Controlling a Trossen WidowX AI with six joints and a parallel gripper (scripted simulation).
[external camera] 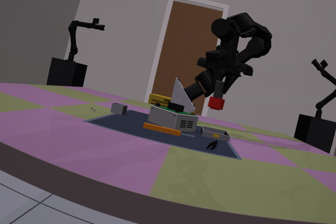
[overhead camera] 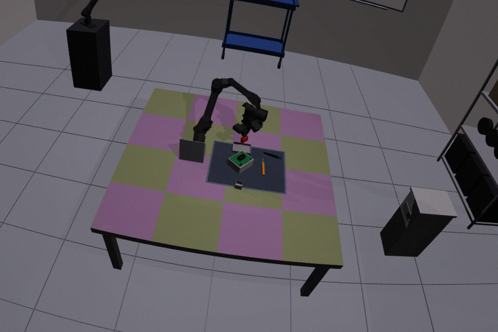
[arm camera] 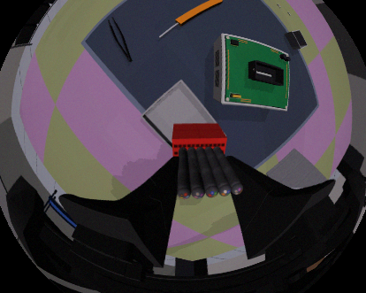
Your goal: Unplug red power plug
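Pincer, partly open, grips the red plug.

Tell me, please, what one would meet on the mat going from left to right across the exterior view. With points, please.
Small grey open box [overhead camera: 238, 185] [external camera: 118, 109] [arm camera: 296, 39], white box with the green circuit board [overhead camera: 240, 162] [external camera: 174, 118] [arm camera: 255, 73], grey tray [overhead camera: 241, 148] [external camera: 215, 135] [arm camera: 179, 108]. The orange-handled tool is left out, since it overlaps the white box's span.
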